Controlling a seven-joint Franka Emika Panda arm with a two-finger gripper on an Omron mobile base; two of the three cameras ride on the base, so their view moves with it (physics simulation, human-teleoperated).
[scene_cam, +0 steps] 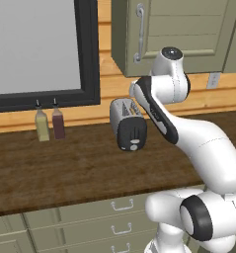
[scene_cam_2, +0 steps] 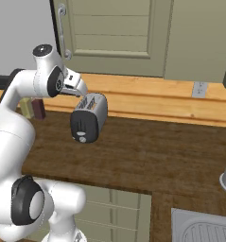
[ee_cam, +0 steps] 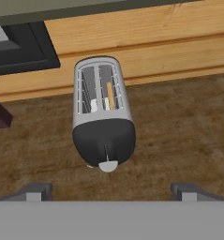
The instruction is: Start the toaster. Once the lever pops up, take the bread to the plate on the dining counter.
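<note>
Toaster [ee_cam: 103, 121] stands on the wooden desk [scene_cam: 65, 163] by the wall, bread [ee_cam: 110, 96] down in a slot, its lever [ee_cam: 108, 165] pressed, I judge. Claw [ee_cam: 111, 190] hovers spread above; waiting for the lever to pop up and taking the bread to the plate remain.

No readable text, labels or numbers on anything.

2 bottles [scene_cam: 49, 124] by window [scene_cam: 38, 47]; cabinet [scene_cam_2: 112, 35]; sink [scene_cam_2: 206, 229].
</note>
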